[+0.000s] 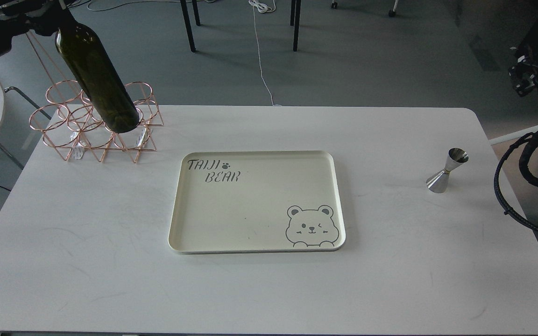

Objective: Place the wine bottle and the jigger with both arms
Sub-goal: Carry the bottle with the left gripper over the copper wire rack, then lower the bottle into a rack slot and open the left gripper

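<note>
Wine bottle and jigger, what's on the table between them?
The head view shows the cream bear tray between the wine bottle and the jigger.

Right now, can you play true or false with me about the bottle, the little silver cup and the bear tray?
1. The wine bottle is upright, held up by its neck over the copper wire rack. True.
2. The jigger is lying on its side in the tray. False: it stands upright on the table, right of the tray.
3. The tray has nothing in it. True.
4. The bear drawing is in the tray's far left corner. False: it is in the near right corner.
5. The right arm is holding the jigger. False: it stays apart, at the table's right edge.
</note>
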Controlling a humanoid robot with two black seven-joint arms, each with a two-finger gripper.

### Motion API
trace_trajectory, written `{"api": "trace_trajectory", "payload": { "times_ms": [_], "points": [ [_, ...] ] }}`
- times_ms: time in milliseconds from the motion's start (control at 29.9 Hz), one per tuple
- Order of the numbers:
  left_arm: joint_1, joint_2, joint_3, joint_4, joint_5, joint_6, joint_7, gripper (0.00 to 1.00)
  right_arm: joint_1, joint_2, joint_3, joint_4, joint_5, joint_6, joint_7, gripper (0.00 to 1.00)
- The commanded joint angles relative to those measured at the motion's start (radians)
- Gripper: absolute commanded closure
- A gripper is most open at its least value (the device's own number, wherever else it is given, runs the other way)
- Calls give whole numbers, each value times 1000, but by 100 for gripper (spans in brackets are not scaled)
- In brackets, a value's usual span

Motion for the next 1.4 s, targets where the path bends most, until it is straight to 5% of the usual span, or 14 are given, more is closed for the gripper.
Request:
{"api": "trace_trajectory", "payload": {
  "times_ms": [0,1371],
  "points": [
    [0,-2,2,0,-1,5,0,92,7,3,0,2,0,0,0,1],
    [-12,-58,85,86,-6,56,-6,89,11,5,2,2,0,-3,0,1]
  ]
}}
